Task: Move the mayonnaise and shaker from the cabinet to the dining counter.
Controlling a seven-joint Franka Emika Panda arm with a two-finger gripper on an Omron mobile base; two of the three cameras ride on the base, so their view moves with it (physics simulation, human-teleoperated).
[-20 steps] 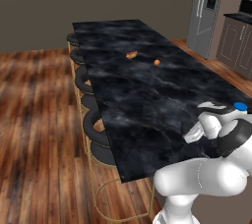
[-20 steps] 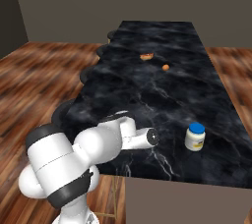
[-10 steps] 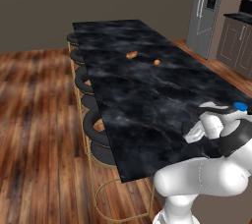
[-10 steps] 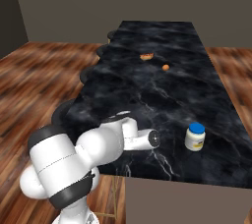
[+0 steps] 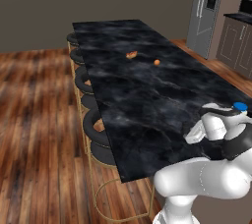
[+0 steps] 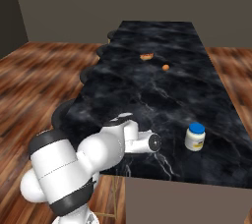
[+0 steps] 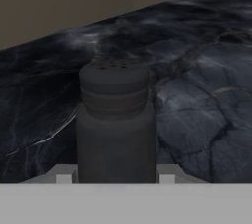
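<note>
The shaker (image 7: pixel 114 120), dark and near-black with a holed narrower top, stands upright between my fingertips in the hand view, and my gripper (image 7: pixel 115 176) is shut on it. Behind it spreads the black veined dining counter (image 7: pixel 197 70). I cannot tell whether the shaker's base touches the top. The mayonnaise (image 6: pixel 195 137), a white jar with a blue lid, stands on the dining counter (image 6: pixel 162 90) near its close end, to the right of my arm. Its blue lid (image 5: pixel 240 106) peeks over my arm in the left base view. The cabinet is in view beyond the counter.
Black gold-legged stools (image 5: pixel 96 129) line the counter's left side. Two small orange items (image 5: pixel 131 55) (image 5: pixel 156 62) lie on the marble further back. A steel fridge (image 5: pixel 206 12) and taupe base units (image 5: pixel 236 41) stand beyond at the right. Wood floor surrounds the island.
</note>
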